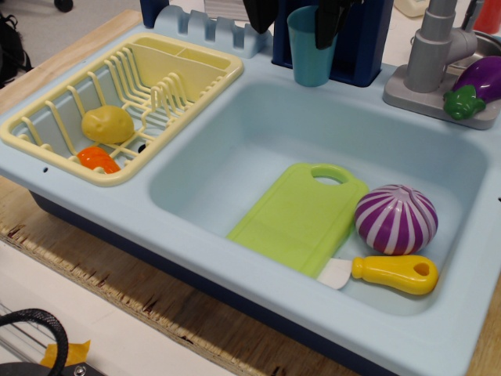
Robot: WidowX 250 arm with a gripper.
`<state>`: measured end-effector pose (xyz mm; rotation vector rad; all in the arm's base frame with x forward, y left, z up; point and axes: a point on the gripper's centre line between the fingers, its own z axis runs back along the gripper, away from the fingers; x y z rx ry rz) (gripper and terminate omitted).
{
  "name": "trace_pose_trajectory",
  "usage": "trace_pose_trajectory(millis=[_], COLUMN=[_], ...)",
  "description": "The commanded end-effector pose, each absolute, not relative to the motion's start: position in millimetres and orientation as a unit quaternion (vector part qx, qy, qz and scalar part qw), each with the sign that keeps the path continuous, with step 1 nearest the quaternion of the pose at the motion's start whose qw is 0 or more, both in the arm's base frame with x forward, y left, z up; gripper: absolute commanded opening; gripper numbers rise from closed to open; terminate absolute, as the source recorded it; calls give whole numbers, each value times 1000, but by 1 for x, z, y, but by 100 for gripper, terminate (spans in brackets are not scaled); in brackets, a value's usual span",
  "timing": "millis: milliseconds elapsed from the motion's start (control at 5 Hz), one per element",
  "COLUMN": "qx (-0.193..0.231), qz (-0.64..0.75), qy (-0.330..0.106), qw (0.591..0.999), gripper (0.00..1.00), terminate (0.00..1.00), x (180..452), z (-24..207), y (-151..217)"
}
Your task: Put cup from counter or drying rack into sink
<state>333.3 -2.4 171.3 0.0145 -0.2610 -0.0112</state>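
Note:
The teal-blue cup (307,59) stands upright on the light blue counter (266,72) at the back rim of the sink (258,149). My gripper (293,19) reaches down from the top edge, its black fingers apart. The left finger (258,14) hangs just left of the cup. The right finger (329,23) overlaps the cup's right rim. The jaws are open and straddle the cup's top; I cannot tell if they touch it. The pale yellow drying rack (200,59) sits to the left of the sink.
In the sink lie a green cutting board (301,215), a purple striped onion (395,219) and a yellow-handled knife (395,274). The rack holds a yellow potato (108,124) and an orange piece (98,159). A grey faucet (430,55) and a purple eggplant (485,78) stand back right. A dark blue backboard (364,39) rises behind the cup.

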Motion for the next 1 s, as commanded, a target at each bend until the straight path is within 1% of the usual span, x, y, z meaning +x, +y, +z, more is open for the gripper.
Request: trace_pose_trajectory(millis=[0, 200, 400, 600, 800], qx=[-6, -26, -21, -9, 13], qz=[-26, -16, 12, 32, 64], qy=[-162, -187, -178, -182, -156], qw=[986, 982, 984, 983, 986], gripper=[100, 100, 0, 0, 0], terminate=[0, 0, 0, 0, 0], x=[344, 339, 324, 310, 290], z=[163, 147, 149, 160, 176], y=[-4, -6, -10, -12, -14])
